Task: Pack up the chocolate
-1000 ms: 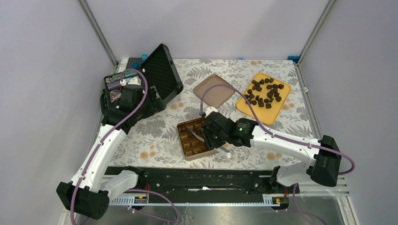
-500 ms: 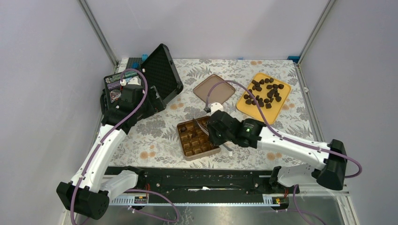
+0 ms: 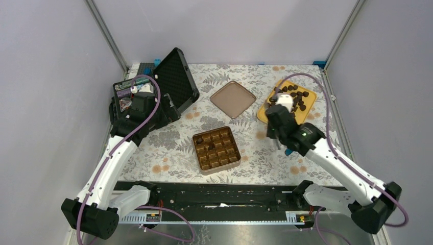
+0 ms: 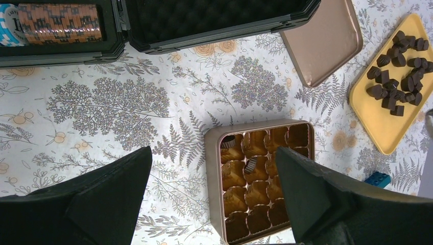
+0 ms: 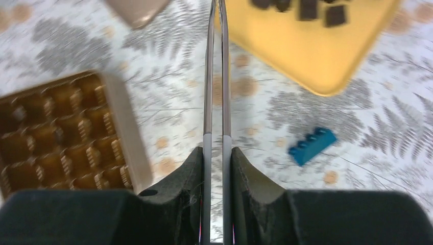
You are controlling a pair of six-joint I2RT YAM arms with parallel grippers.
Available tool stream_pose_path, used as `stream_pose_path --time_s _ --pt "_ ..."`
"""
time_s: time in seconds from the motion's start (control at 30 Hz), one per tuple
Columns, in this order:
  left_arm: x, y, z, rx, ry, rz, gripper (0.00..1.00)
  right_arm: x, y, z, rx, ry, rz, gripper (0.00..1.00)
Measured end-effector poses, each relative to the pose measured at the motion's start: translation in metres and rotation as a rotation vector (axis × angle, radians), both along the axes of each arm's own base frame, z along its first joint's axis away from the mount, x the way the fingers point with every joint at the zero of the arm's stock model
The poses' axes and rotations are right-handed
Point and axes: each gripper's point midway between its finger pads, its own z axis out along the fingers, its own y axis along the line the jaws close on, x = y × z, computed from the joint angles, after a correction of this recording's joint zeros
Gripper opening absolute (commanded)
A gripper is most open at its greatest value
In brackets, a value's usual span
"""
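Note:
Several dark chocolate pieces (image 3: 291, 99) lie on a yellow tray (image 3: 282, 123) at the back right, also in the left wrist view as chocolate (image 4: 395, 89). Two more pieces (image 4: 228, 141) sit in cups of the golden gridded tin (image 3: 201, 164) at the table's middle. My right gripper (image 3: 275, 127) hovers between tin and tray, shut on metal tweezers (image 5: 209, 76) whose prongs point at the tray; their tips run out of the wrist view. My left gripper (image 4: 213, 151) stands wide open and holds nothing, high above the cloth to the back left of the tin.
The flat brown lid (image 3: 233, 99) lies behind the tin. An open black case (image 3: 173, 84) with poker chips (image 4: 58, 23) stands at the back left. A small blue brick (image 5: 311, 145) lies on the floral cloth near the tray's front corner.
My right arm has swung from over the tin to the right, toward the yellow tray, and its jaws have narrowed on the tweezers. The left arm has not moved.

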Motion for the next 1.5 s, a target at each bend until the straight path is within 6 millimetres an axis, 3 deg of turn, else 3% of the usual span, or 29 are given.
stream_pose_path --time_s 0.13,0.23,0.43,0.6,1.5 --pt "0.000 -0.001 0.000 -0.003 0.000 -0.003 0.99 0.008 -0.058 -0.005 -0.004 -0.003 -0.189 0.34" --pt "0.000 -0.001 0.000 -0.002 -0.001 -0.008 0.99 0.010 -0.095 -0.024 -0.029 0.044 -0.313 0.36" --pt "-0.001 -0.001 0.000 0.006 -0.001 -0.018 0.99 0.009 -0.126 -0.060 -0.027 0.178 -0.404 0.45" --pt "-0.001 -0.001 0.000 0.012 -0.003 -0.024 0.99 0.016 -0.130 -0.072 -0.008 0.224 -0.405 0.53" --pt "0.008 -0.007 -0.012 0.019 0.030 -0.053 0.99 0.053 -0.129 -0.105 0.101 0.293 -0.458 0.52"
